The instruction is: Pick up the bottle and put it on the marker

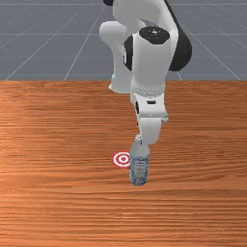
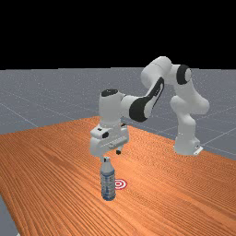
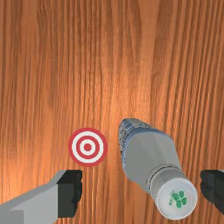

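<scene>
The gripper (image 2: pixel 112 155) hangs pointing down just over the bottle (image 2: pixel 108 180) in the far view. In the wrist view the gripper (image 3: pixel 141 191) is open, its fingers wide apart. The cap of the bottle (image 3: pixel 176 197) shows between them, closer to one finger, with gaps at both sides. In the front view the bottle (image 1: pixel 139 166) stands upright on the wood, its top close to the hand. The marker (image 1: pixel 122 159), a flat red and white target, lies beside it on the front view's left, its edge partly behind the bottle. The marker (image 3: pixel 88 147) is fully visible in the wrist view.
The orange-brown table (image 1: pixel 58 193) extends around the bottle and marker. The arm's base (image 2: pixel 186 140) stands at the far view's right, and the table's edge runs down the far view's left.
</scene>
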Controlling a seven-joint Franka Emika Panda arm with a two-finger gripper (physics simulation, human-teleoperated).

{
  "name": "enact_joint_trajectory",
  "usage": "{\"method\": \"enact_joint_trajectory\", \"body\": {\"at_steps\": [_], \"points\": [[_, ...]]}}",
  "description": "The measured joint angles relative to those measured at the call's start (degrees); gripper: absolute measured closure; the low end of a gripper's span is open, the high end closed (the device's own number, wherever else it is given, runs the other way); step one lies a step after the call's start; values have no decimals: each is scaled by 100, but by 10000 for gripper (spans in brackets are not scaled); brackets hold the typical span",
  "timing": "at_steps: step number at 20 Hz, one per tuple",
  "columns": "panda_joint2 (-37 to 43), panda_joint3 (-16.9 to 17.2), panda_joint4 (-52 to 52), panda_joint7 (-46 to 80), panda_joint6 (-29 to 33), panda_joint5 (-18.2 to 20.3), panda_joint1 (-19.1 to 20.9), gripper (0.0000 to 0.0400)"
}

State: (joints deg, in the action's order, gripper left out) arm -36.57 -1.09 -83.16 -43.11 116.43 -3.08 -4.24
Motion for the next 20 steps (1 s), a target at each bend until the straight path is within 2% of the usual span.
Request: {"method": "enact_joint_trajectory", "body": {"at_steps": [13, 14, 15, 20], "points": [[-70, 3, -30, 61, 90, -3, -28, 0], [-65, -42, -39, 57, 105, 116, 16, 156], [-62, -49, -44, 47, 109, 129, 22, 233], [-37, -40, -32, 43, 98, 126, 38, 247]]}}
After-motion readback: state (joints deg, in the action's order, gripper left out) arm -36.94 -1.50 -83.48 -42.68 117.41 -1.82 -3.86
